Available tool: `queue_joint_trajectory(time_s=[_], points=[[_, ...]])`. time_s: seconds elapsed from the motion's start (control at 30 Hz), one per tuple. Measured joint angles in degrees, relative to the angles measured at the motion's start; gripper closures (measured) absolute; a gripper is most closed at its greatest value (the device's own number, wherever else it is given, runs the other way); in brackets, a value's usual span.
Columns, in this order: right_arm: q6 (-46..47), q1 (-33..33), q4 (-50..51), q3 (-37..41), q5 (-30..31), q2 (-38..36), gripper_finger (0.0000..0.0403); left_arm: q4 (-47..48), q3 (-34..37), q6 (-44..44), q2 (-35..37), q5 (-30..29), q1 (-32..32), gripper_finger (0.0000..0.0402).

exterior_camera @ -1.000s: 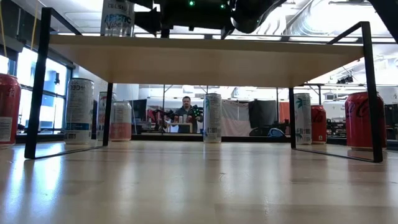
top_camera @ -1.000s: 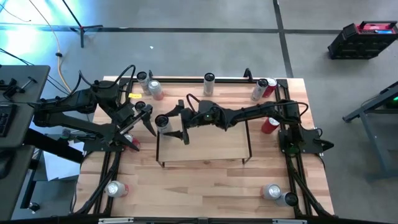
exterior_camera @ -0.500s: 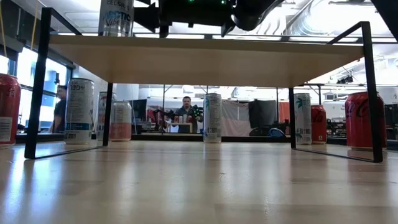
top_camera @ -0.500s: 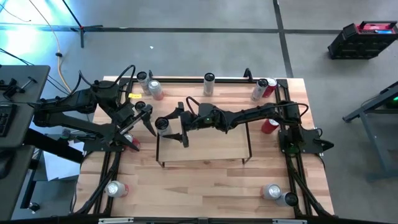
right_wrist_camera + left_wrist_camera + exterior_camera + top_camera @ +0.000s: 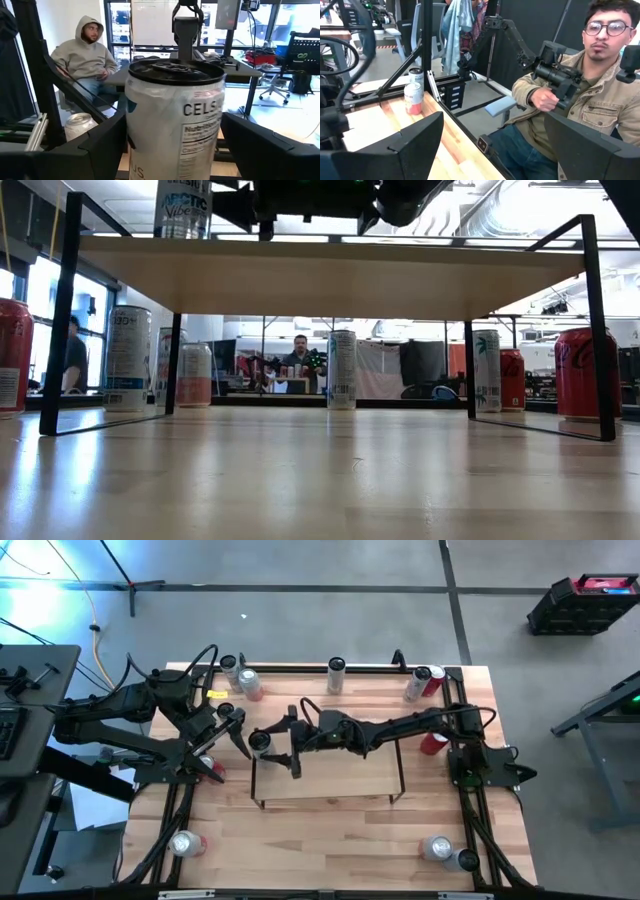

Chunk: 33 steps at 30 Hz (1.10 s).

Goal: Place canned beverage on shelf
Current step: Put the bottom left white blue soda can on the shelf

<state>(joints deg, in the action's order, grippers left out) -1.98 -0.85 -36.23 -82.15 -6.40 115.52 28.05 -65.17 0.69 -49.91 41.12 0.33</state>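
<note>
A white canned beverage [image 5: 259, 740] stands upright at the far left end of the shelf [image 5: 340, 775], a light-wood board on black wire frames. In the low view the can [image 5: 183, 208] shows above the board [image 5: 330, 275], its base hidden by the board's edge. My right gripper [image 5: 264, 743] reaches in from the table's right and is shut on the can [image 5: 175, 120]. My left gripper [image 5: 230, 728] hangs open just left of the shelf, holding nothing [image 5: 495, 145]. My right gripper pinches the can's side wall [image 5: 131, 135] between its two fingers, one on each side of the body below the rim. The fingers come in level from the table's right. The can is upright; whether its base rests on the shelf I cannot tell.
Several cans stand along the far edge [image 5: 335, 675] [image 5: 248, 683] [image 5: 420, 685]. A red one [image 5: 433, 740] stands right of the shelf, and others stand at the near corners [image 5: 183, 843] [image 5: 437, 847]. People sit beyond the table [image 5: 570, 100] [image 5: 85, 55].
My right gripper has carried the can a little toward the table's left and near edges over the shelf. The can has stayed upright.
</note>
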Motion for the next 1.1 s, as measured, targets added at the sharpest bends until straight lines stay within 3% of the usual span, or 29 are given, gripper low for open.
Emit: queue_joint_trajectory(time_s=[0.5, 0.8, 1.1], points=[[-1.05, -2.33, -0.04, 0.02, 7.57, 0.0, 0.0102, -0.02, 0.0, -0.04, 0.0, 0.0, -0.02, 0.0064], [-0.29, -2.9, -0.02, 0.02, 10.67, 0.0, 0.0143, -0.03, 0.0, -0.04, 0.0, 0.0, 0.0, 0.0064], [0.16, -3.96, 0.02, 0.02, 15.97, -0.08, 0.0145, 0.08, 0.0, -0.21, 0.0, 0.0, 0.0, 0.0064]])
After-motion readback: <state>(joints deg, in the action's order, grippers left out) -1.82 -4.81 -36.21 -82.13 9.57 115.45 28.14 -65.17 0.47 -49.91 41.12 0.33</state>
